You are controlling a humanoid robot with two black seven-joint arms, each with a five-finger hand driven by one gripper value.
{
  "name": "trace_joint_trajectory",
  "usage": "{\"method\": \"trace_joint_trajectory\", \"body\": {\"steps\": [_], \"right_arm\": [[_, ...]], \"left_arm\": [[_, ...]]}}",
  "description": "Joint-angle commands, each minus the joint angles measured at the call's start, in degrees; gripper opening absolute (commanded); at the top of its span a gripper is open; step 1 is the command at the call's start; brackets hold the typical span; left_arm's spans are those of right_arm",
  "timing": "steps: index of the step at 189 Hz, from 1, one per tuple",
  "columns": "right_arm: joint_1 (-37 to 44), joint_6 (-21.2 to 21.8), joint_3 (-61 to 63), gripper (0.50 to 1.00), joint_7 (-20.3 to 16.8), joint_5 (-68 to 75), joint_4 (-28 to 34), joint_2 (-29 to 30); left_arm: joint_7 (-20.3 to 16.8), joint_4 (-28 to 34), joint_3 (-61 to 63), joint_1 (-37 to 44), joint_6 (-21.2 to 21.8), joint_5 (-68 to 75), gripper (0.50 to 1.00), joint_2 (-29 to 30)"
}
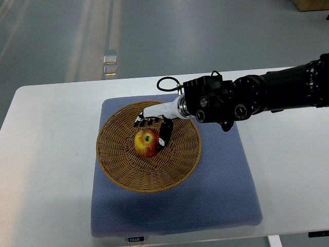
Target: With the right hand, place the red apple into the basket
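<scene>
Red-and-yellow round apple (146, 142) sits inside the round woven wicker basket (123, 164), approx. centre of its floor, resting on the weave. Right robot hand (152, 128), white palm w/ black fingers, is over the basket's far side, directly above and beside the apple. Fingers (165, 135) spread; one long black digit runs down the apple's right side, touching or nearly so, cannot tell which. Remaining fingertips sit just behind the apple's top. No closed grip visible; hand reads as apart, not clamped on the fruit. Black forearm (267, 92) w/ looped black cable (167, 82) enters from picture right. Basket sits on a blue-grey textured square mat (221, 195), slightly left of mat centre. Mat lies on the white tabletop (46, 170). Grey floor (154, 36) beyond far edge.
</scene>
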Motion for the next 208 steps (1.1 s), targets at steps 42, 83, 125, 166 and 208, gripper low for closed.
{"method": "trace_joint_trajectory", "body": {"steps": [42, 83, 125, 166, 208], "right_arm": [[10.46, 13.60, 1.57, 0.905, -0.12, 0.71, 1.29, 0.00], [-0.34, 6.92, 17.73, 0.905, 0.06, 12.92, -4.60, -15.29], [-22.88, 3.58, 48.78, 0.905, 0.06, 23.73, -13.19, -23.02], [-42.71, 3.58, 76.28, 0.913, 0.06, 24.00, -18.40, -18.81], [-51.76, 4.02, 85.15, 0.924, 4.80, 23.21, -23.32, -10.37]], "left_arm": [[-0.06, 0.09, 0.09, 0.00, 0.00, 0.00, 1.000, 0.00], [-0.06, 0.00, 0.00, 0.00, 0.00, 0.00, 1.000, 0.00], [-0.06, 0.00, 0.00, 0.00, 0.00, 0.00, 1.000, 0.00], [-0.06, 0.00, 0.00, 0.00, 0.00, 0.00, 1.000, 0.00], [0.03, 0.00, 0.09, 0.00, 0.00, 0.00, 1.000, 0.00]]}}
